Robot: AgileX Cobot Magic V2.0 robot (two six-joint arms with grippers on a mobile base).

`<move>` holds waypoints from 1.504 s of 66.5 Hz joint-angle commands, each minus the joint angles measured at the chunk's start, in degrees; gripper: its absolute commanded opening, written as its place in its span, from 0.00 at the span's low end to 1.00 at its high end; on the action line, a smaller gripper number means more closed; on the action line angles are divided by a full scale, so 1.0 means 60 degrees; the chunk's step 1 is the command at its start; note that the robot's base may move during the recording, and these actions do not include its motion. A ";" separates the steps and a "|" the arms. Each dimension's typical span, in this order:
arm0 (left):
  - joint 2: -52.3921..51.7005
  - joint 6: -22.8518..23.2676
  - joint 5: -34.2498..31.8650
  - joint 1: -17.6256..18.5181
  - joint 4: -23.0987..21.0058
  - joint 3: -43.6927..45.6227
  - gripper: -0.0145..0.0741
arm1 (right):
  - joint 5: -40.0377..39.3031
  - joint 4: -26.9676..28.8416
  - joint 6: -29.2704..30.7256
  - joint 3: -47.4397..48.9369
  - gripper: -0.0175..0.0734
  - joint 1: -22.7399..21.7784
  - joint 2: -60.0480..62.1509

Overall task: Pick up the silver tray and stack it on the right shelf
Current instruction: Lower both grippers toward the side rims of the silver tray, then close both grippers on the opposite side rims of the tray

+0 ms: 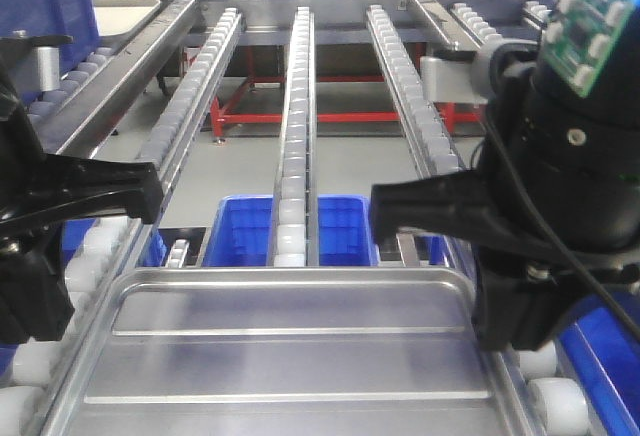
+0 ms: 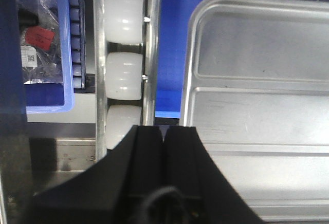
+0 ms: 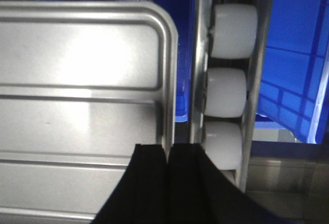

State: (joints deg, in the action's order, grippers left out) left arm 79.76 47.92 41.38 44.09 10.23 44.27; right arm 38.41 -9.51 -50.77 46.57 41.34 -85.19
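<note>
We are looking at the silver tray (image 1: 290, 376) gleaming pale and mirror-bright, two thin lighter ridge lines striping its floor, and at the right shelf (image 1: 400, 66) showing bluish-grey rails with lanes of white rollers (image 1: 296, 136) beaded along them. Under the rails a saturated blue bin (image 1: 245, 231) is showing ribbed walls, and a red frame (image 1: 340, 116) is standing out against the grey floor (image 1: 350, 166). We are seeing the left gripper (image 2: 164, 131) and right gripper (image 3: 167, 149) in matte black, and a green circuit board (image 1: 598, 11) dotted with white.
</note>
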 commanded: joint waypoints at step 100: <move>0.0601 -0.0461 -0.0939 0.0238 -0.0321 0.0395 0.47 | -0.0527 0.0110 -0.0084 0.0113 0.64 0.0003 -0.0161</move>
State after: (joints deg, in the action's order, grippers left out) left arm 83.74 44.48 37.54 45.08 7.62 44.91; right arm 36.98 -8.23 -51.10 46.10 41.34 -87.04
